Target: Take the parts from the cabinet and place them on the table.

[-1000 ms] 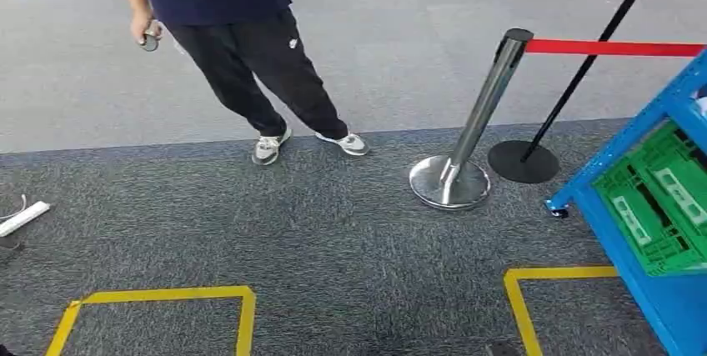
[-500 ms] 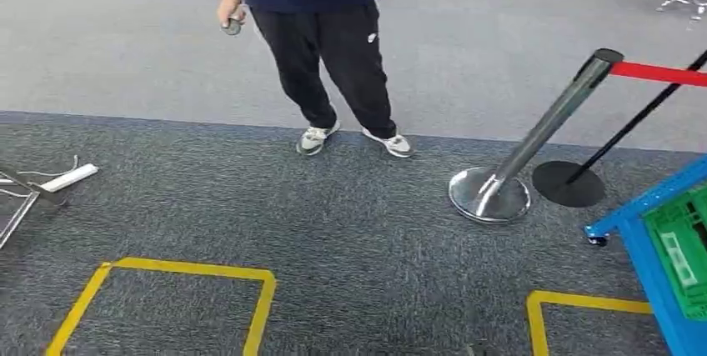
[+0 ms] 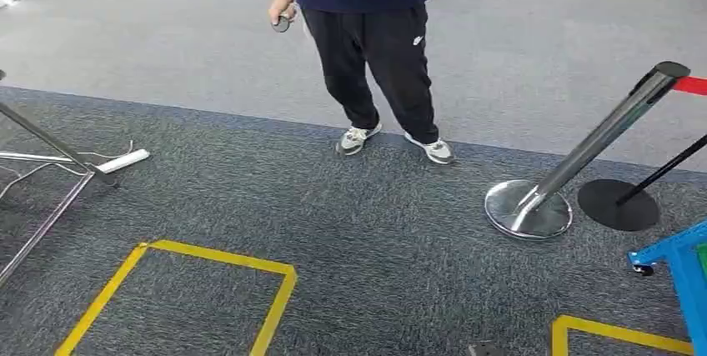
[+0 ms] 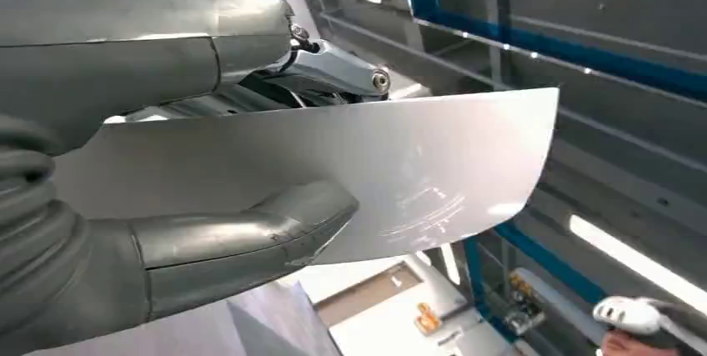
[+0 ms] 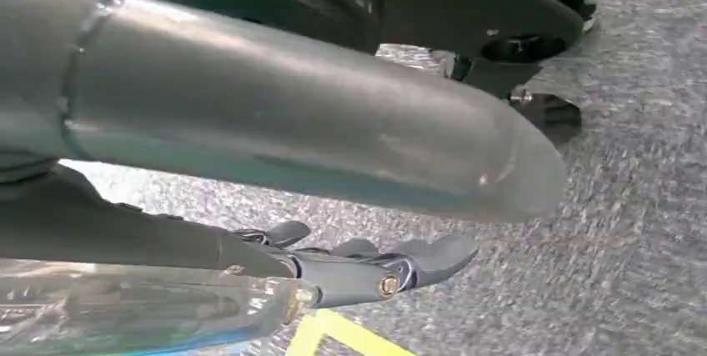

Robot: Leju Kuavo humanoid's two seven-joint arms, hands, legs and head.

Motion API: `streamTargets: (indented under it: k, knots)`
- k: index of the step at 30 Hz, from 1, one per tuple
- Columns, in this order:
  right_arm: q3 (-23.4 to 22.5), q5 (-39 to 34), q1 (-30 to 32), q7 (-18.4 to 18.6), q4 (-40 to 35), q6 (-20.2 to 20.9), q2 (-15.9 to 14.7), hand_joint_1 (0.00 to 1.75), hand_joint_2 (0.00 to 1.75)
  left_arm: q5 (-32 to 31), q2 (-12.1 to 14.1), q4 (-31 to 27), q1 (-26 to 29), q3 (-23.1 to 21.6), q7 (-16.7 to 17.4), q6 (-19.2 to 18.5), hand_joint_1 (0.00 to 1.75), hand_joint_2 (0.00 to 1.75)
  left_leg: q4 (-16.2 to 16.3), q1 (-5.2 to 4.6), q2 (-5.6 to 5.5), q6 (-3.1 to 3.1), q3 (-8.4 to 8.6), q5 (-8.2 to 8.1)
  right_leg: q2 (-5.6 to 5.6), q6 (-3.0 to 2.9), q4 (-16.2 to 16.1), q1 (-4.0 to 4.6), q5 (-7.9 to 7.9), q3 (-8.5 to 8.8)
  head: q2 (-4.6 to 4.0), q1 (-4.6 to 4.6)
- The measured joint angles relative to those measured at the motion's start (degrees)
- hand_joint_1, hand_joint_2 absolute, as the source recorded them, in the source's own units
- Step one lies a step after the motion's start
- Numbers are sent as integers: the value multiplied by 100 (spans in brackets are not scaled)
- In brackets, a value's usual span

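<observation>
Dark grey carpet [image 3: 350, 231] covers the near floor and meets a lighter grey carpet [image 3: 167, 47] farther away. Two yellow tape outlines are marked on the dark carpet: one at near left [image 3: 188, 289] and the corner of another at near right [image 3: 613, 333]. A person [image 3: 375, 39] in a dark top, black trousers and grey shoes stands at the far centre, on the border of the two carpets, holding a small dark object [image 3: 282, 22] in one hand. To the right, a chrome barrier post [image 3: 584, 156] leans over its round base and carries a red belt [image 3: 690, 85] at its top; a black round-based stand [image 3: 619, 204] sits just beside it. A blue cabinet frame corner [image 3: 679, 268] with a caster enters at the near right edge. At left, thin metal legs [image 3: 50, 172] and a white power strip [image 3: 123, 161] lie on the carpet.

In the left wrist view, the left hand [image 4: 250, 164] grips a curved white sheet part [image 4: 433, 172], the thumb pressed on one face and darker fingers [image 4: 333, 77] on the other, with blue shelf framing [image 4: 534, 39] behind. In the right wrist view, the right hand [image 5: 333, 206] hangs over the carpet, its thumb and fingers extended, and a clear plastic piece [image 5: 142, 310] lies along its fingers; whether it is gripped cannot be told.
</observation>
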Motion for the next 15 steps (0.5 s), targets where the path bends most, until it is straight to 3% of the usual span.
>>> streamTargets:
  k: [2,3,4,6,7,8,12,13,14,15]
  knots:
    - [0,0,18,-4,0,-2,0,0,0,0,-9,2,-5,2,0,-2,175,175,884,4,37,-7,-424,-353,-145,-17,1,21,-6,-18,0,-2]
    - [-2,-2,21,-4,0,-2,0,0,0,0,-15,2,-5,4,2,-4,175,175,1015,3,37,0,-494,-340,-220,-22,1,29,-10,-21,0,2]
    - [-2,-4,19,-4,0,-2,0,0,0,0,-20,2,-6,4,0,-7,175,175,860,1,40,15,-403,-178,-289,-24,1,37,-11,-18,0,0]
    - [-2,-4,2,-11,0,-2,0,0,0,-2,-28,2,-6,7,0,-7,175,175,-22,-19,118,69,76,300,-406,-22,1,42,-21,5,0,0]
    - [-2,-4,-4,-13,0,-2,2,0,0,-2,-33,0,-6,9,0,-7,175,175,-495,-57,345,114,348,470,-443,-14,1,44,-26,25,0,0]
    - [-2,-4,-5,-15,0,-2,2,0,0,-2,-33,0,-23,7,0,-2,175,175,-812,-115,662,140,499,458,-493,23,27,86,-55,29,0,-2]
    - [-4,-2,-16,-20,0,-2,2,0,0,0,-41,0,-12,15,0,9,175,175,-884,-115,370,214,475,476,-739,122,-8,103,-89,94,0,-9]
    - [-4,0,-22,-22,0,-2,0,0,0,0,-48,0,-9,15,0,9,175,175,-906,-68,319,243,500,505,-547,180,57,79,-139,49,0,-2]
    - [-4,0,-29,-31,0,-2,0,0,0,2,-50,0,-27,17,2,11,175,175,-906,-48,264,264,502,505,-253,205,281,79,-288,-40,0,24]
    - [-4,0,-29,-31,0,-2,2,0,0,2,-52,0,-28,20,0,11,175,175,-905,-42,200,285,499,515,-127,213,660,70,-482,-212,0,37]
